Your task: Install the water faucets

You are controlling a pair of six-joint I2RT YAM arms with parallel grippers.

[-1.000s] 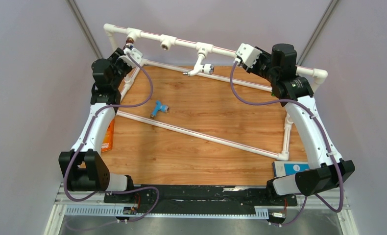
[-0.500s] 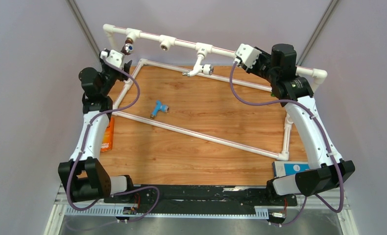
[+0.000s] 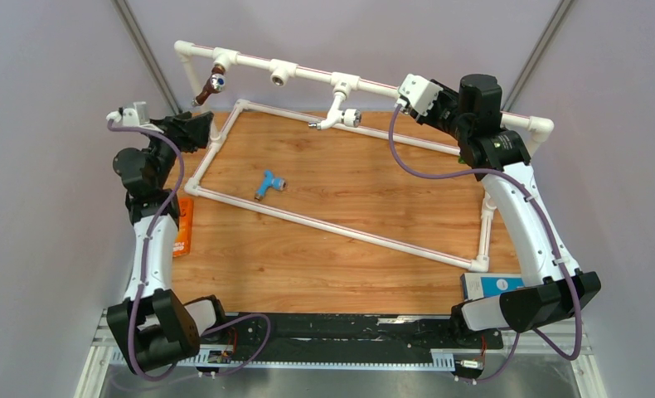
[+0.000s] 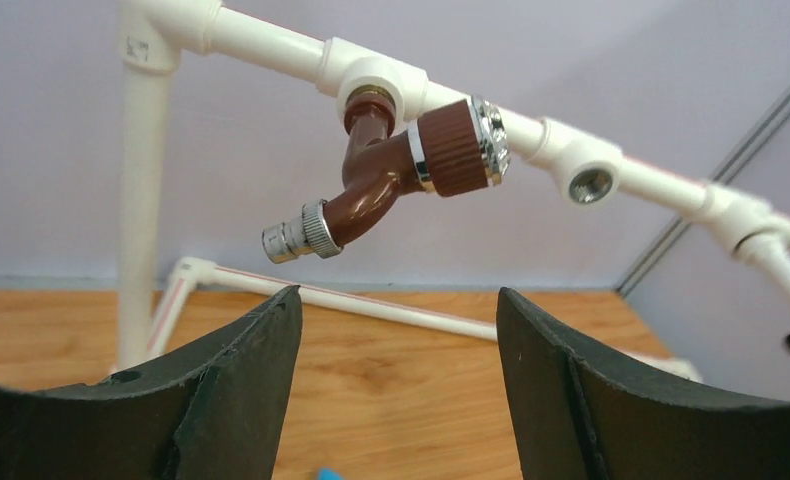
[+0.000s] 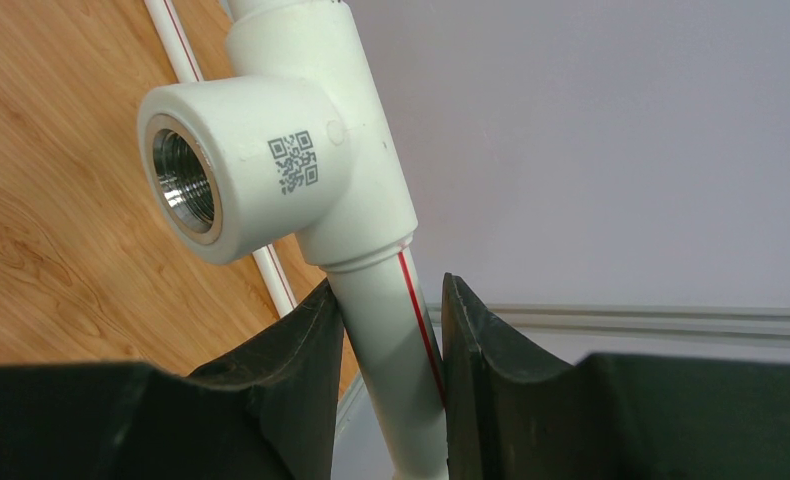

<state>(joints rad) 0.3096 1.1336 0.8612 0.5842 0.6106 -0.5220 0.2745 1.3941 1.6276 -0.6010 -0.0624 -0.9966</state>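
Note:
The dark brown faucet [image 3: 212, 83] hangs screwed into the leftmost tee of the raised white pipe [image 3: 308, 73]; the left wrist view shows it [image 4: 391, 170] just above my jaws. My left gripper [image 3: 196, 128] [image 4: 399, 300] is open and empty, below and left of it, not touching. The white faucet [image 3: 339, 112] sits in the third tee. The light blue faucet [image 3: 268, 184] lies loose on the wooden table. My right gripper [image 3: 407, 91] [image 5: 386, 290] is shut on the raised pipe [image 5: 386, 330], just beside an empty tee socket [image 5: 186, 185]. The green faucet is out of view.
The second tee socket [image 3: 281, 77] [image 4: 591, 185] is empty. A low white pipe frame [image 3: 324, 224] lies across the table. An orange item [image 3: 183, 228] sits at the left edge and a blue and white box [image 3: 494, 284] at the near right.
My left arm has drawn back to the left and down from the brown faucet, which stays in its tee. The right arm has not moved.

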